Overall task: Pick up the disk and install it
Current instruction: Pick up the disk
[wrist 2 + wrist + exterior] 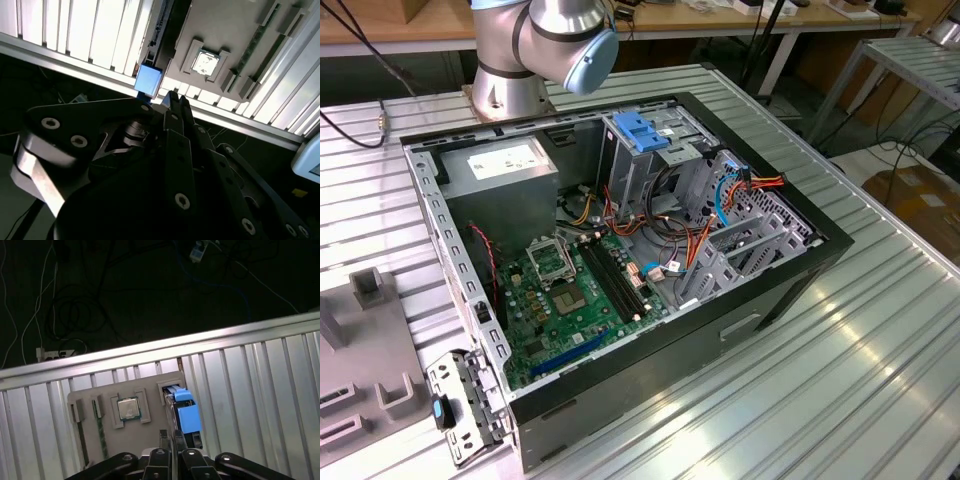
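The disk (pixel 188 416) stands on edge in a slot of a grey fixture plate (pixel 150 440), its blue plastic rail and tab facing the camera. In the second wrist view the disk (pixel 148 80) shows the same blue tab, with its dark thin edge running away behind it. My gripper (pixel 171 436) hovers just above and beside the disk, apart from it, with its black fingers closed together on nothing. Its fingertips (pixel 172 100) meet right next to the blue tab.
An open computer case (pixel 775 300) lies on the ribbed metal table (pixel 860 380), with a green motherboard, cables and a metal drive cage with a light-blue latch (pixel 642 130). The grey fixture plate (pixel 360 390) also holds a processor chip (pixel 128 408) and memory sticks (pixel 100 432).
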Robot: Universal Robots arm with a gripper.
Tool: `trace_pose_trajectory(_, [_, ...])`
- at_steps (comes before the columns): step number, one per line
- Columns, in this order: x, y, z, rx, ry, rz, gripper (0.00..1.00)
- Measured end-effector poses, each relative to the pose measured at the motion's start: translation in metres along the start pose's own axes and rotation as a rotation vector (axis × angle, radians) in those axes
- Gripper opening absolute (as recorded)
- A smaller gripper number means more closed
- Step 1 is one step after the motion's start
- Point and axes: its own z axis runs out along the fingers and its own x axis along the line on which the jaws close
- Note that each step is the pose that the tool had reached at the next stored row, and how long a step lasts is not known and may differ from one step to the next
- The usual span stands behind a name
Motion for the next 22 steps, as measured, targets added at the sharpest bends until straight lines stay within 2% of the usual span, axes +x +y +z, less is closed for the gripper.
trace_pose_trajectory(13, [-0.0001,0.0000,0.0002,0.0002,-0.0001,-0.001,0.17])
trace_pose_trajectory(15, [-0.0005,0.0001,0.0019,0.0007,0.0002,-0.001,0.17])
trace_pose_trajectory(17, [-0.0005,0.0001,0.0088,0.0011,0.0003,-0.003,0.17])
trace_pose_trajectory(18, [-0.0006,0.0001,0.0104,0.0033,-0.0002,-0.003,0.17])
trace_pose_trajectory(22, [-0.0006,0.0001,0.0115,0.0074,-0.0010,-0.005,0.17])
